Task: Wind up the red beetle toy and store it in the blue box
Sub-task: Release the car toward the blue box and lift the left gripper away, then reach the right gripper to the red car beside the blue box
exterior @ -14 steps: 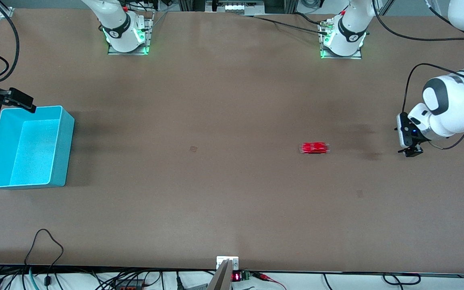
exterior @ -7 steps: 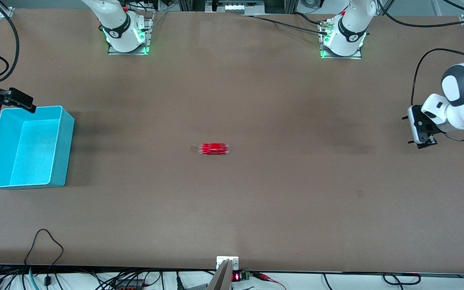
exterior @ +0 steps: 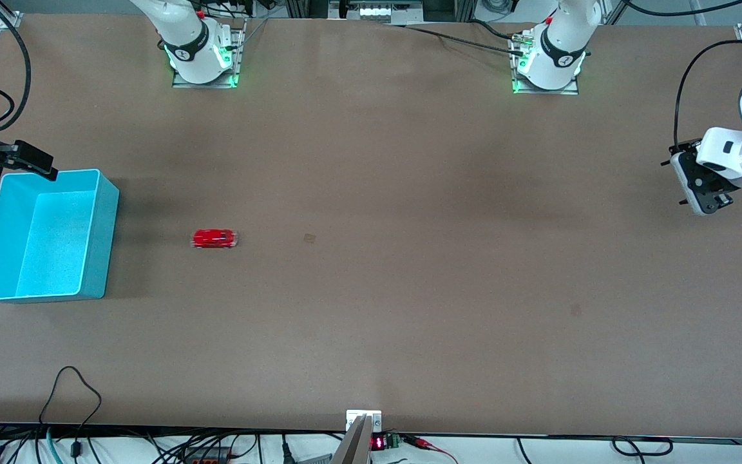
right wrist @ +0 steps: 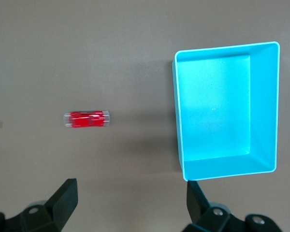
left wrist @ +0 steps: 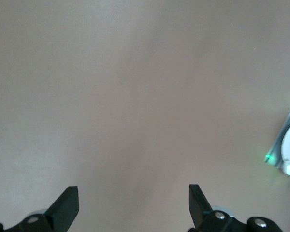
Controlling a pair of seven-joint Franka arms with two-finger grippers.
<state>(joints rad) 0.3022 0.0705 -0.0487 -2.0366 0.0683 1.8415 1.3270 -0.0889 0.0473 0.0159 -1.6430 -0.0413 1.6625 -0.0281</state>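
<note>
The red beetle toy (exterior: 214, 238) stands on the table a short way from the blue box (exterior: 105, 245), toward the left arm's end of it; no gripper touches it. The right wrist view shows the toy (right wrist: 86, 120) and the box (right wrist: 263, 106), whose inside holds nothing. My right gripper (exterior: 46, 169) is open and empty, up in the air over the box's corner nearest the robot bases; it also shows in its wrist view (right wrist: 131, 186). My left gripper (exterior: 706, 205) is open and empty over the left arm's end of the table; its wrist view (left wrist: 134, 191) shows bare table and part of an arm base.
A small mark (exterior: 310, 238) is on the table near the middle. The arm bases (exterior: 203, 51) (exterior: 548, 61) stand along the edge farthest from the front camera. Cables (exterior: 68, 386) lie at the edge nearest the front camera.
The toy has rolled across the table from near the left gripper to close beside the box. The left gripper has lifted and drawn back toward the bases. The right arm has not moved.
</note>
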